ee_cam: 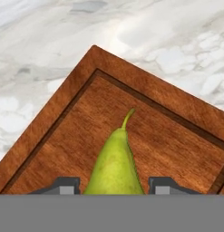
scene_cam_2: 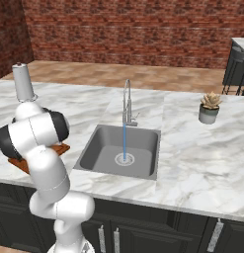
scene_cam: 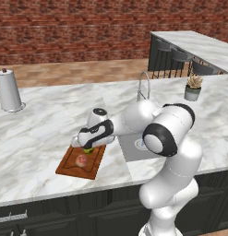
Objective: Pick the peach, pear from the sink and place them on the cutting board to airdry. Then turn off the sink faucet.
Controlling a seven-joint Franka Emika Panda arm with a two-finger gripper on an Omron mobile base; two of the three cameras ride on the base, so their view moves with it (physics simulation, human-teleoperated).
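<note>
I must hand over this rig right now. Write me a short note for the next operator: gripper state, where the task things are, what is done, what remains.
Gripper: over the reddish-brown wooden cutting board, fingers either side of the yellow-green pear; whether it still grips, I cannot tell.
Pinkish-red round peach: lies on the board.
Grey steel sink: no fruit in it.
Chrome gooseneck faucet: water runs into the drain.
Done: peach placed; pear brought to the board.
Left: confirm the pear is released, withdraw, then turn off the faucet.
</note>
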